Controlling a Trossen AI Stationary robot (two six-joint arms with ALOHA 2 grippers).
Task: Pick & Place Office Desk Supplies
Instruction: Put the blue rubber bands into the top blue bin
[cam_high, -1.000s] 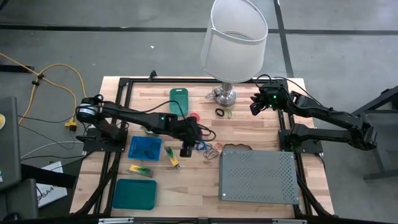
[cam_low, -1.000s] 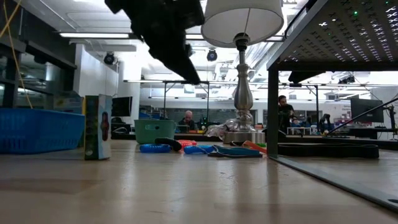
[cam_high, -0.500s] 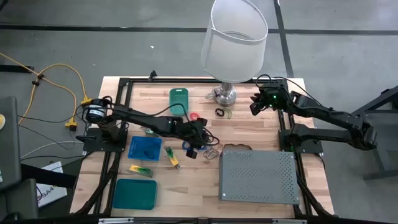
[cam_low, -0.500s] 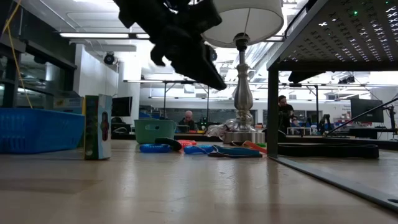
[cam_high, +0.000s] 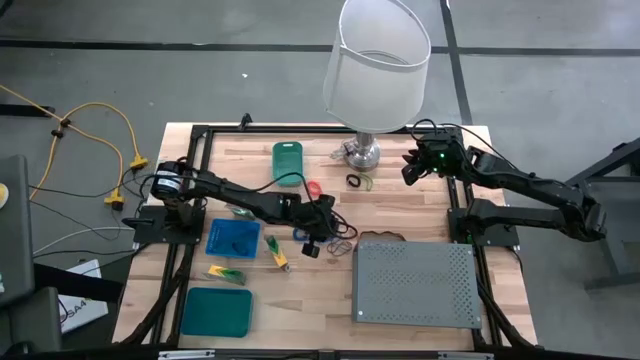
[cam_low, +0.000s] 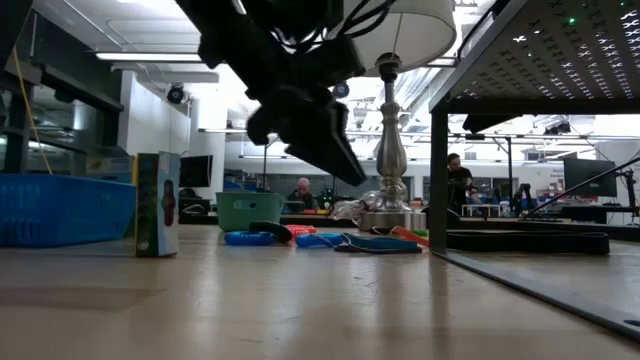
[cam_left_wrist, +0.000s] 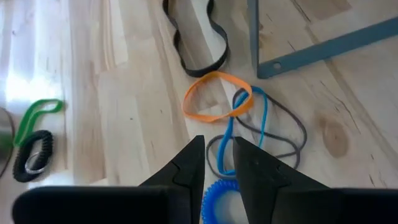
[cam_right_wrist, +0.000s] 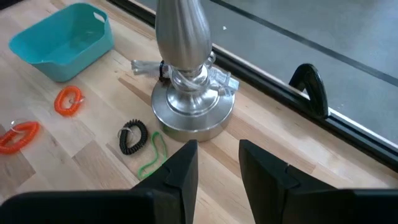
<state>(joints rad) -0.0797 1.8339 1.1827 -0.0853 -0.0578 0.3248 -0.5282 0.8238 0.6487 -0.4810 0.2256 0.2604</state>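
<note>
Office desk supplies lie scattered across the middle of your wooden table (cam_high: 300, 285), most of them in a small tangle just ahead of the left gripper (cam_left_wrist: 219, 163): an orange band (cam_left_wrist: 216, 104) overlapping a thin blue band (cam_left_wrist: 261, 118), a grey band (cam_left_wrist: 292, 134) looped through them, and a blue coiled ring (cam_left_wrist: 217, 198) right at the fingertips. A black band (cam_left_wrist: 198, 37) lies a little beyond, next to the corner of the grey perforated box (cam_high: 415, 283). Your left gripper hangs above the table over this tangle, its fingers drawn close with only a narrow gap between them, and you can see nothing pinched there. Off to one side of it you have a green band (cam_left_wrist: 34, 117) and a black coiled ring (cam_left_wrist: 32, 163), both resting beside the lamp base (cam_right_wrist: 193, 112). Two orange coiled rings (cam_right_wrist: 67, 99) lie in front of the teal bin (cam_right_wrist: 62, 40). Farther along the table you see a blue tray (cam_high: 233, 238), a teal tray (cam_high: 215, 311) and a yellow-and-green block (cam_high: 226, 272). Your right gripper (cam_right_wrist: 217, 163) waits at the far right corner of the table, facing the lamp, its fingers slightly apart and holding nothing.
</note>
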